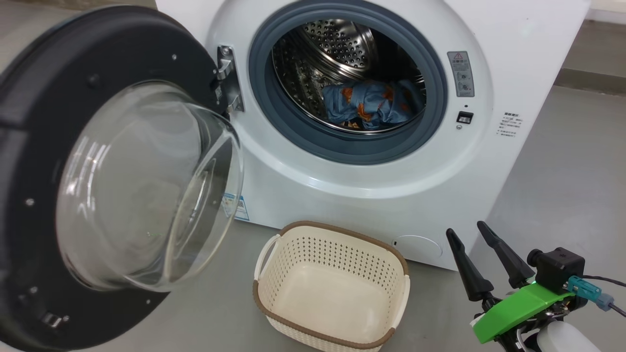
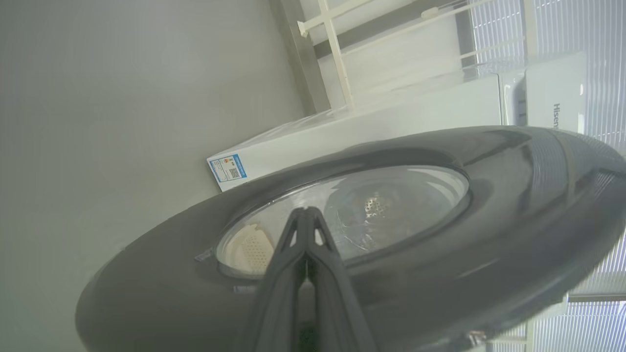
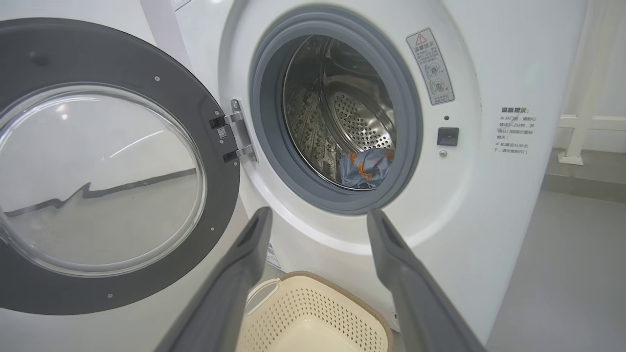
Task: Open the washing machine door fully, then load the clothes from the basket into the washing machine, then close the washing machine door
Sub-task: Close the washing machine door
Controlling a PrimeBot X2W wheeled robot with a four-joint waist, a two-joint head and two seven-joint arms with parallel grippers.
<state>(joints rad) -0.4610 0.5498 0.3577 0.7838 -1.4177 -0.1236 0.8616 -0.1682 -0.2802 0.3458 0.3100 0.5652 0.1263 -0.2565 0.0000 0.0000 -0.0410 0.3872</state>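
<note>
Grey floor (image 1: 562,171), white rail frame (image 3: 587,122)

A smooth grey floor (image 1: 562,171) carried the white washing machine (image 1: 342,190), which stood squarely on it with its front turned toward the head camera. The cream basket (image 1: 327,254), perforated and brown-rimmed, sat directly on the floor just in front of the washing machine, below its round opening and close to its lower front edge; whether the two touched could not be told. To the washing machine's right, the floor ran pale and even to a darker strip along the far wall.
</note>
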